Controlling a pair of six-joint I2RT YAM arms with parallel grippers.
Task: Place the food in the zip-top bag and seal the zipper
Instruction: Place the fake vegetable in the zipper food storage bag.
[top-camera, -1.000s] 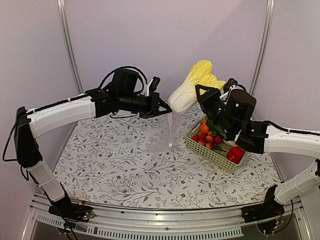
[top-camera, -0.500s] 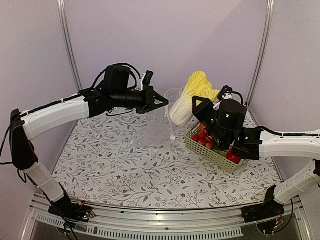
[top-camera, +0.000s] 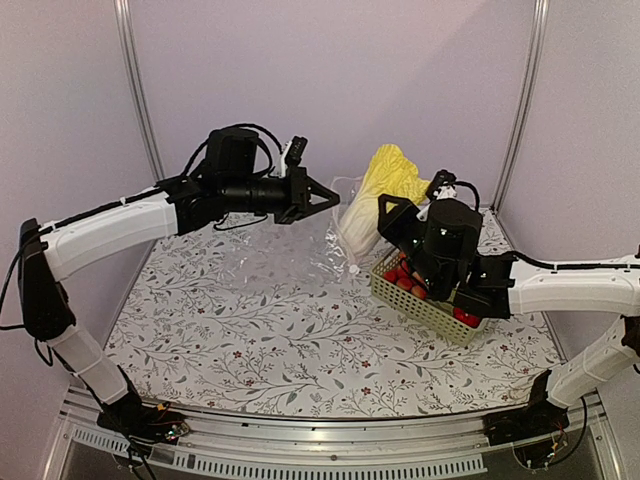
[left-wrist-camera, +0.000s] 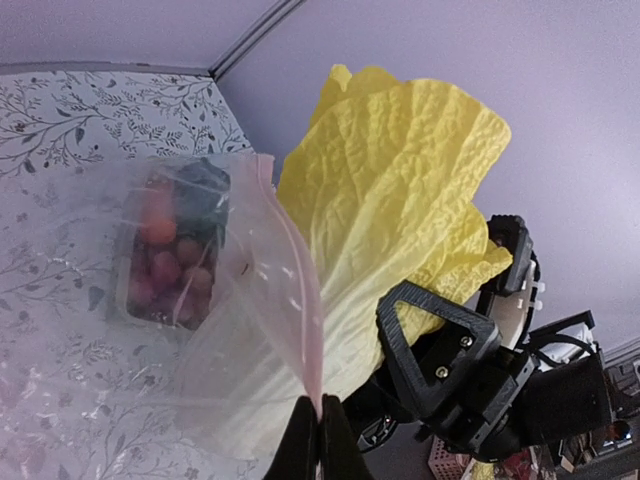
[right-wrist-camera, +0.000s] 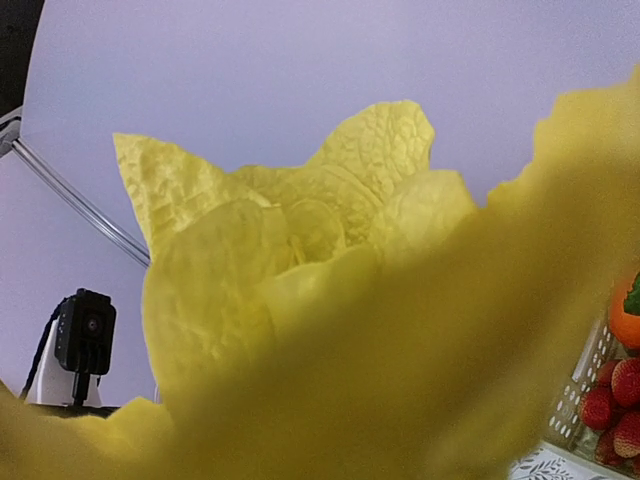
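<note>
While the left pincer (top-camera: 333, 197), at upper centre-left of the overhead view, is clamped tight on the bag (top-camera: 335, 245) at its mouth strip (left-wrist-camera: 292, 275), the bag hangs above the flowered tabletop (top-camera: 250, 330). Just right, the cabbage (top-camera: 372, 200) is gripped by the right pincer (top-camera: 398, 218), its pale lower end showing through the plastic. Lower right, the basket (top-camera: 425, 308) holds red fruits (top-camera: 408, 275) and an orange (right-wrist-camera: 626, 318).

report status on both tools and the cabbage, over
Left tool shut on zip-top bag mouth edge, held up. Right tool shut on napa cabbage, white end at the mouth. Beige basket beside the bag.
</note>
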